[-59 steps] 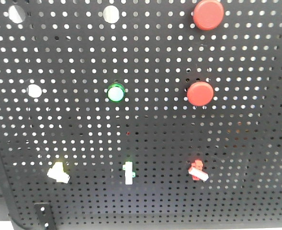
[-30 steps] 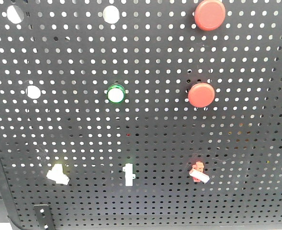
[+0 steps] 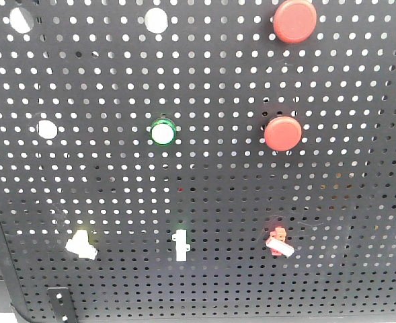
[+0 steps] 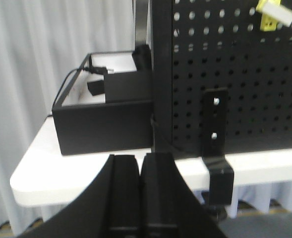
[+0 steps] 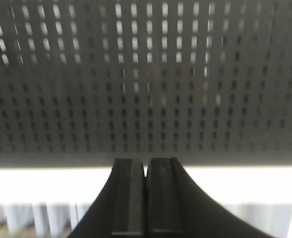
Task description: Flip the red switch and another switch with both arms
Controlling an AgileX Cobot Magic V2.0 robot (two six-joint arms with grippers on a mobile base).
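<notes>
The pegboard before me is black, dotted all over with an even grid of small pale holes. The red switch has a red body and white lever; another switch is pale yellow with a whitish lever. The upper button and lower button are red. My left tool and right tool are black, and the desk is white.
</notes>
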